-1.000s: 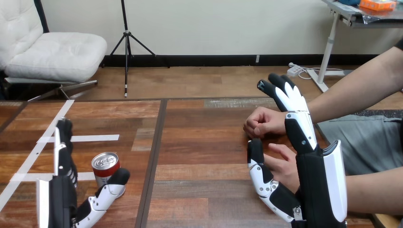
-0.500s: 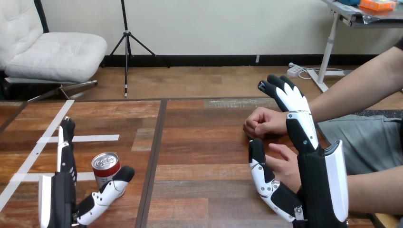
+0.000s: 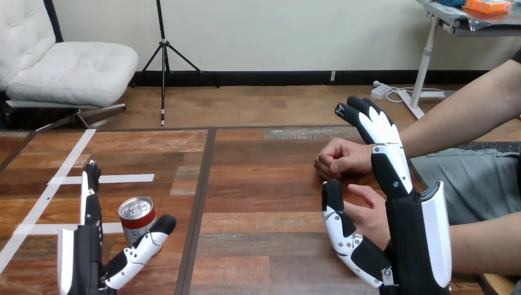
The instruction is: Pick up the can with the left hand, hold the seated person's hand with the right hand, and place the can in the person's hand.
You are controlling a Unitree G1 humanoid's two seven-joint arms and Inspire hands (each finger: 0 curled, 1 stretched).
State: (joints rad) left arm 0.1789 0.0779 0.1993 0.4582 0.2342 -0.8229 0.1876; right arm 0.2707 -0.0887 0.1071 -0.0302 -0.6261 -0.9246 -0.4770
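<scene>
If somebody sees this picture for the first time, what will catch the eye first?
Most striking is the robot's right hand at the right, open and upright, with the person's nearer hand lying between its thumb and fingers, and the person's fist just behind. At the lower left, a red can stands on the wooden table between the thumb and fingers of the open left hand, not gripped.

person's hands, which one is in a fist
The farther hand, beside the robot's right hand, is clenched; the nearer hand lies open.
</scene>
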